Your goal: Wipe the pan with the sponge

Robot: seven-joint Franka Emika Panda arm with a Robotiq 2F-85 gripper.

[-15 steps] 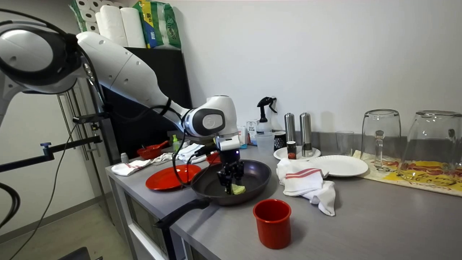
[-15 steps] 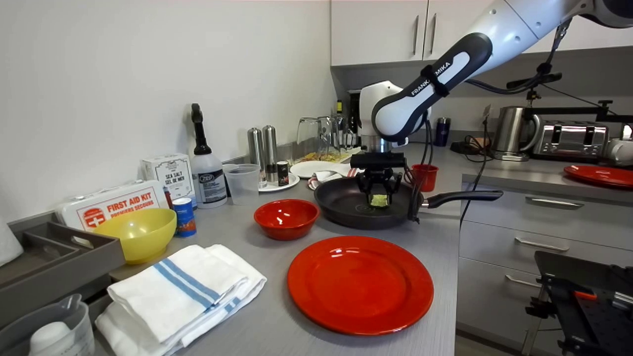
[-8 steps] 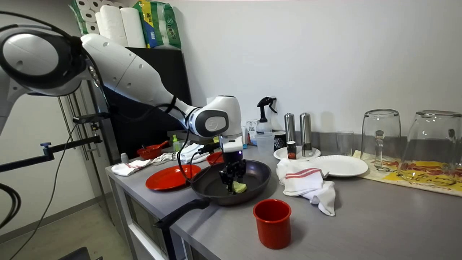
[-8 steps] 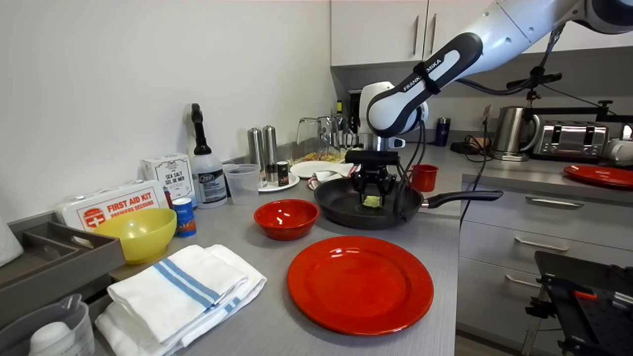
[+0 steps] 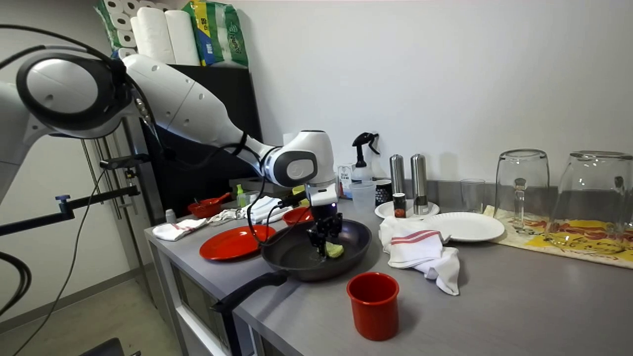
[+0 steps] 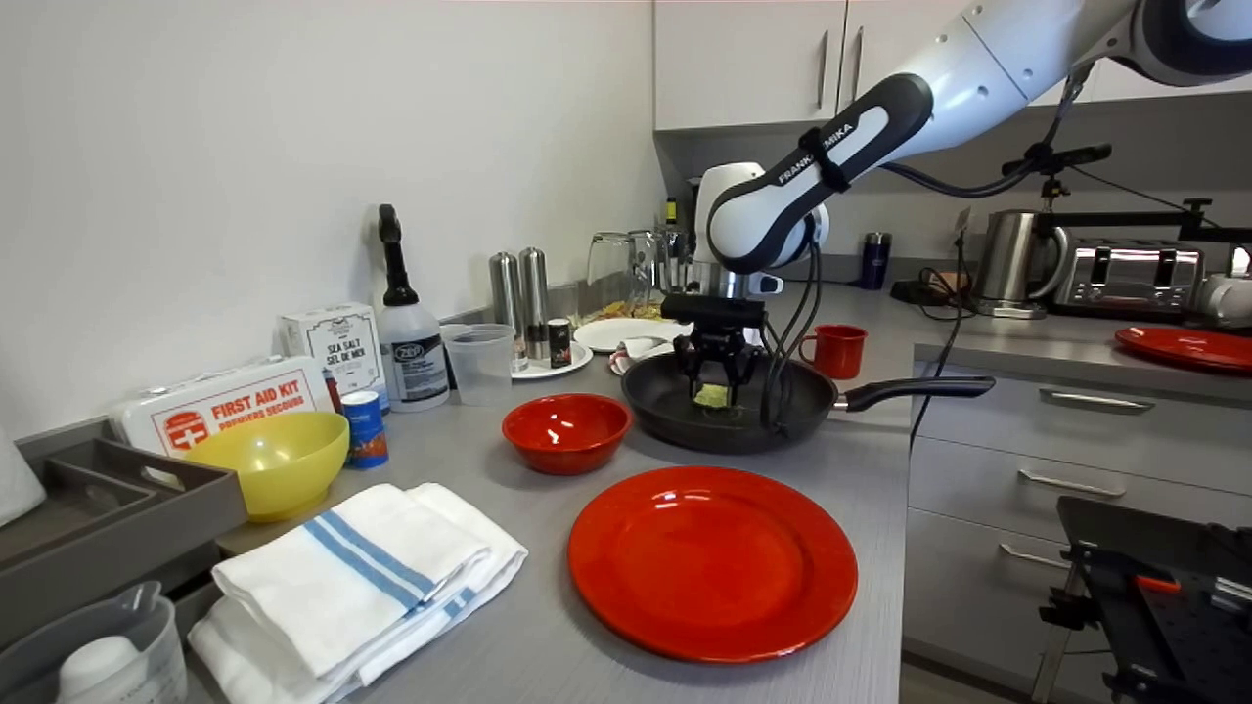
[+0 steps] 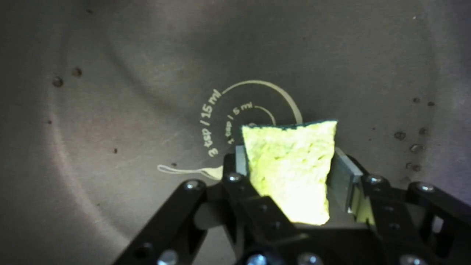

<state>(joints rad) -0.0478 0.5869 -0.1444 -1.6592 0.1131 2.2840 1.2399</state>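
Note:
The black pan (image 5: 292, 252) lies flat on the counter in both exterior views, its long handle (image 6: 919, 388) jutting out past the counter's edge. Inside it, near the middle, is the yellow-green sponge (image 6: 712, 396). My gripper (image 7: 291, 167) points down over the pan and is shut on the sponge (image 7: 290, 165), with one finger pad (image 7: 241, 160) on either side of it. Beneath the sponge, dark scouring fibre shows along its far edge. White printed measuring marks and small droplets show on the pan floor in the wrist view. Whether the sponge presses the pan is hard to tell.
Around the pan stand a red plate (image 6: 712, 567), a red bowl (image 6: 567, 435), a red mug (image 5: 373, 306) and a crumpled white cloth (image 5: 420, 247). Cables (image 6: 797, 332) hang from the arm down to the pan's handle side. Pepper mills (image 5: 418, 180) and glassware stand by the wall.
My gripper and the held sponge have slid across the pan floor, away from the handle side and slightly towards the wall. The pan and the other objects have stayed in place.

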